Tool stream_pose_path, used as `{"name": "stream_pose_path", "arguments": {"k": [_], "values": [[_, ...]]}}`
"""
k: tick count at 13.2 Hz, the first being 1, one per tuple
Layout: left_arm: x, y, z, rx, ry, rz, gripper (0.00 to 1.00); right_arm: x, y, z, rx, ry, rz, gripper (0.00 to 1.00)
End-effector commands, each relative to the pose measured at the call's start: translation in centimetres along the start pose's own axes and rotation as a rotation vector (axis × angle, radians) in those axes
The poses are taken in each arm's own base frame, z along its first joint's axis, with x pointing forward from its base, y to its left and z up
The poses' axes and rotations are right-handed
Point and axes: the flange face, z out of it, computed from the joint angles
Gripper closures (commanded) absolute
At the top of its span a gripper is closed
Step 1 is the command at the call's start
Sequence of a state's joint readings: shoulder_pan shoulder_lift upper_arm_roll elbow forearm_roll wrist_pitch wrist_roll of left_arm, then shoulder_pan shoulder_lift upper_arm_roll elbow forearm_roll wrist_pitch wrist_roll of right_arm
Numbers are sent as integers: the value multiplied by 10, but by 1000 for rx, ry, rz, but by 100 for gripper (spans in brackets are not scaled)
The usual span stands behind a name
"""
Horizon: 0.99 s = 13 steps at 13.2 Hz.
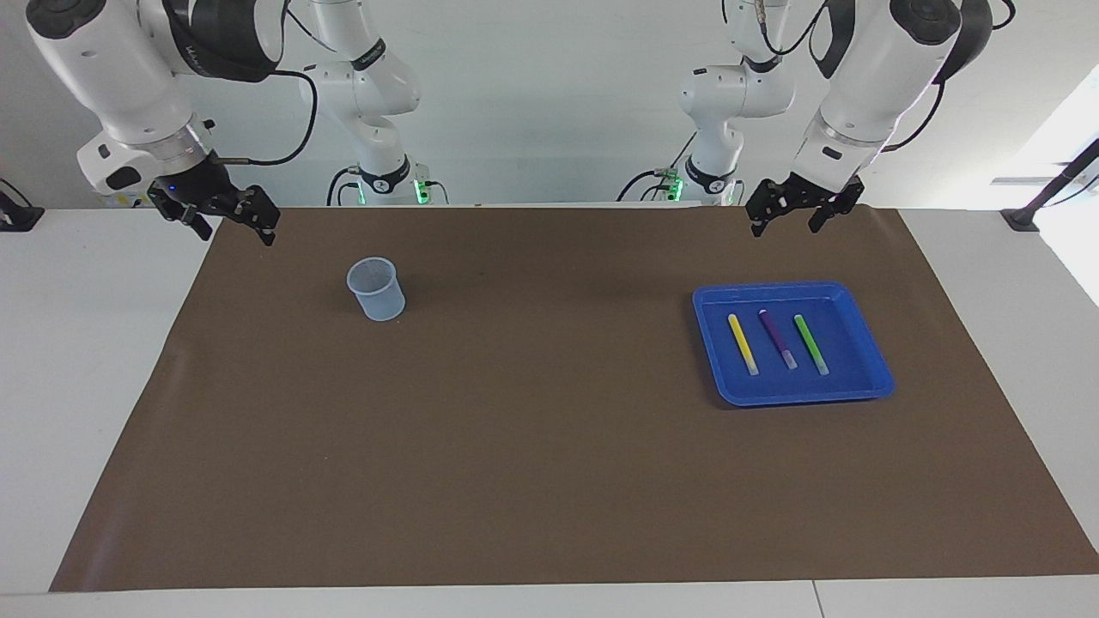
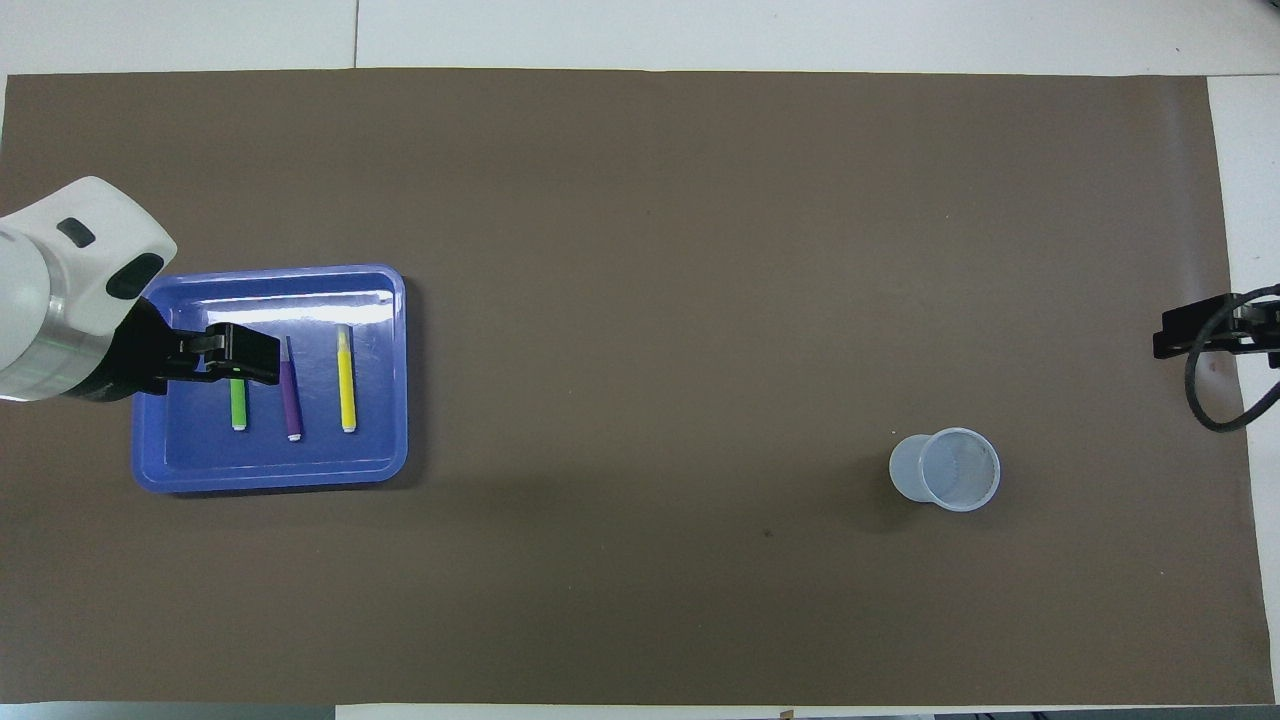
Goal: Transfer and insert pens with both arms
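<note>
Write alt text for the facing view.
Three pens, yellow, purple and green, lie side by side in a blue tray on a brown mat. A clear cup stands toward the right arm's end.

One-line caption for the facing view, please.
Yellow marker pen, purple marker pen and green marker pen lie in blue plastic tray; translucent plastic cup stands apart.

Yellow pen (image 1: 743, 343), purple pen (image 1: 778, 339), green pen (image 1: 811, 344), blue tray (image 1: 713, 360), translucent pale-blue cup (image 1: 376, 289), brown mat (image 1: 549, 446)
</note>
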State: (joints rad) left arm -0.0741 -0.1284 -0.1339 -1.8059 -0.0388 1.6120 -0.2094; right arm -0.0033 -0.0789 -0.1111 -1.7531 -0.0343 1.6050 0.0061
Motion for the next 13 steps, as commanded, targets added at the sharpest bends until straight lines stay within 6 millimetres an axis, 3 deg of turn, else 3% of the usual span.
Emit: {"name": "stream_pose_path", "arguments": {"k": [1,9,13], "values": [[-2,-1,-5,-13,13,-13,0,-5,1,-3,24,-5,-17,0],[-2,-1,-5,-13,13,-19,0,-5,1,-3,22,-5,-16,0],[-9,-7,7,-13,16,-23,0,-5,1,-3,24,-5,-16,0]]}}
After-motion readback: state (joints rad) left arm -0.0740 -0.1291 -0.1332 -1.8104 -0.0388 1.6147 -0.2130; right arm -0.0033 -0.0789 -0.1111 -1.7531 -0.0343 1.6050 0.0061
